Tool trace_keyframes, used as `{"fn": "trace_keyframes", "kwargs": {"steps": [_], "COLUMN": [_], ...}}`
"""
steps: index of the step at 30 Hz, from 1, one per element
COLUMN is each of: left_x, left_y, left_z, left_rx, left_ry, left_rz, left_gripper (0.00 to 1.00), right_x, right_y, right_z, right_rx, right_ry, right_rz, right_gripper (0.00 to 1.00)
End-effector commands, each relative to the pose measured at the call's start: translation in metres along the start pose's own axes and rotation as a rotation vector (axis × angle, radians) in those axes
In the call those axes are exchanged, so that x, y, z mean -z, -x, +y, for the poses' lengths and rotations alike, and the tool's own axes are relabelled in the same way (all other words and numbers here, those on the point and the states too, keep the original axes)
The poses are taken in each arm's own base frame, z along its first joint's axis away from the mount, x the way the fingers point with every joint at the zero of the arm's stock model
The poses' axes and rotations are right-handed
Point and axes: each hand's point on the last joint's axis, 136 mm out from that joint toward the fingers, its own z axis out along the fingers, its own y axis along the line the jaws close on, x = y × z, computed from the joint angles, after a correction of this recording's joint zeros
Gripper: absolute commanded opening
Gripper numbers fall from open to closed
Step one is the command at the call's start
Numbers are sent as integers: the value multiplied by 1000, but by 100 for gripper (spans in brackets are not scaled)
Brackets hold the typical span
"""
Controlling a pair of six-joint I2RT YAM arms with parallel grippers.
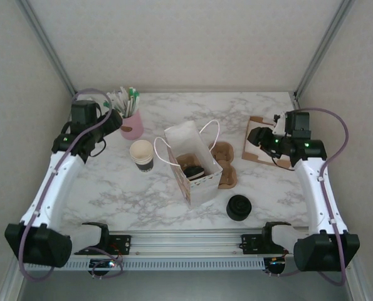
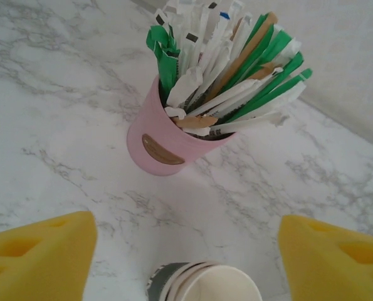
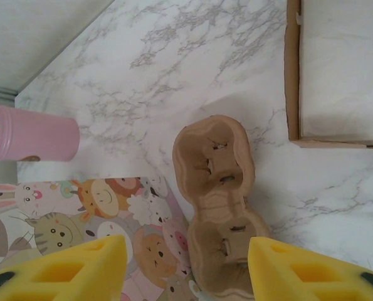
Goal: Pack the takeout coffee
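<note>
Located coffee (image 1: 194, 171) inside bag (image 1: 202, 187), upright, black lid uppermost, seated low among brown cardboard. Unable to tell from above whether touching the bag wall. Found bag standing mid-table (image 1: 111, 188), mouth open, cartoon animals printed on the side facing the right wrist camera.

Noted left gripper (image 2: 186, 248) open, yellow fingers (image 2: 42, 254) spread wide, nothing between them. Positioned at far left, over bare marble between pink cup and lidless cups. Recorded pink cup (image 2: 167, 147) upright, packed with green, white and brown sachets (image 2: 236, 94). Recorded lidless cups (image 1: 141, 155) nested, cream inside, dark below, on the near side of pink cup and left of bag, apart from both.

Noted right gripper (image 3: 186, 269) likewise open, gripping nothing. Seen in the wrist view with one yellow finger on either side of carrier, not touching it. Found carrier (image 3: 217, 188) of brown pulp lying flat just beside the bag's right side; contact with bag not determinable. Found cardboard tray (image 3: 292, 75) flat at far right, white inside, near carrier but apart. Found stack of black lids (image 1: 239, 207) toward the near edge, right of bag, outside it and apart from coffee.
</note>
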Motion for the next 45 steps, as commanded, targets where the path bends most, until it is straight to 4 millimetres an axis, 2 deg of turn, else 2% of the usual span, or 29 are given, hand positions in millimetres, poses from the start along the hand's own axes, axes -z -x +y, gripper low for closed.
{"fn": "trace_keyframes", "kwargs": {"steps": [1,12,17,25,39,45], "left_x": [-12,-56,-68,-86,-89,-82], "left_y": [7,4,8,9,9,10], "left_z": [3,-14,-17,-22,-21,-20], "left_rx": [-43,-158,-215,-249,-263,-260], "left_ry": [56,183,260,285,301,297], "left_rz": [20,90,100,121,135,130], "left_gripper": [67,46,39,28,26,36], "right_x": [-7,-25,-28,-31,-34,-34], "right_y": [3,3,2,2,1,1], "right_z": [0,-3,-5,-5,-6,-6], "right_rx": [25,29,33,34,36,36], "right_ry": [19,36,34,42,41,43], "right_rz": [9,47,55,63,70,71], "right_gripper": [54,54,54,54,54,54]}}
